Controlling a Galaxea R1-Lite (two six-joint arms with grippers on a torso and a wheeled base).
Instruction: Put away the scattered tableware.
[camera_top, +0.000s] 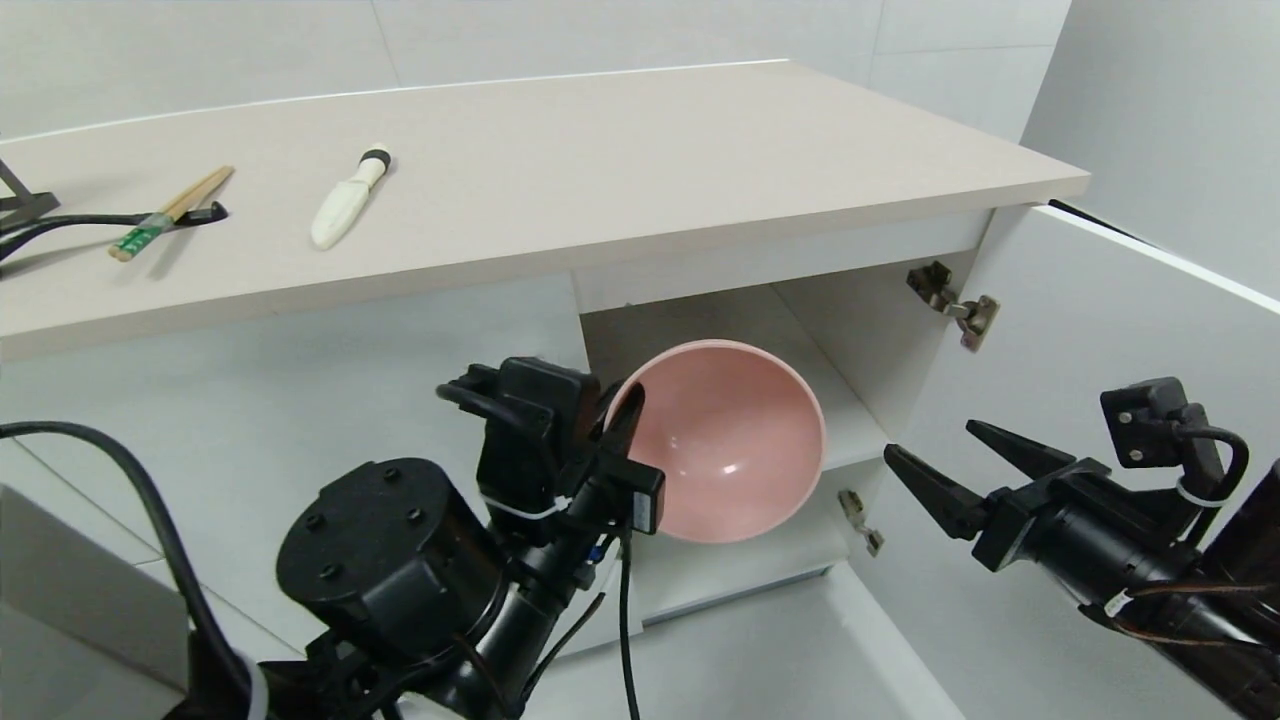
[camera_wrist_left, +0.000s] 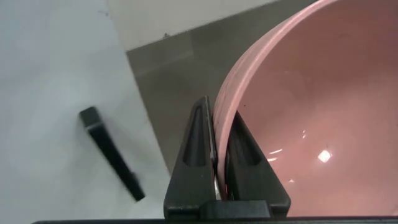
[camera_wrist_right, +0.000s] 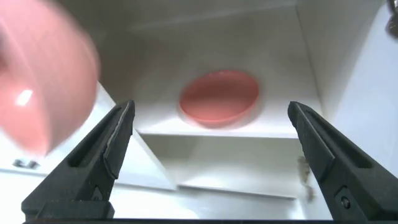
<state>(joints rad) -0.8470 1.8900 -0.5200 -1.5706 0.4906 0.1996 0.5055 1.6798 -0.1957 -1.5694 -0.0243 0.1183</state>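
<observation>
White wall (camera_top: 200, 50) is running behind a beige countertop (camera_top: 620, 150), and beneath it a white cabinet (camera_top: 300, 400) is standing with its door (camera_top: 1100, 340) swung open to my right, a metal hinge (camera_top: 955, 300) showing at the top corner.

My left gripper (camera_top: 625, 435) is clenching the pink bowl (camera_top: 735, 440) by its rim: in the left wrist view one finger (camera_wrist_left: 200, 137) is lying outside the wall and the other inside the bowl (camera_wrist_left: 323, 93), with the rim pinched between them. I am holding the bowl tipped on its side, its hollow facing my head, just in front of the open compartment and above the cabinet's shelf (camera_top: 850, 440).

My right gripper (camera_top: 930, 440) is hanging to the right of the bowl, apart from it, jaws spread wide and grasping nothing. Between its tips (camera_wrist_right: 210, 107) a pink dish (camera_wrist_right: 219, 96) is resting on the shelf (camera_wrist_right: 261, 134) deep inside the cabinet.

Up on the countertop, toward my left, a pair of chopsticks (camera_top: 170, 212) and a white utensil (camera_top: 350, 198) with a dark band are lying near each other without touching.
</observation>
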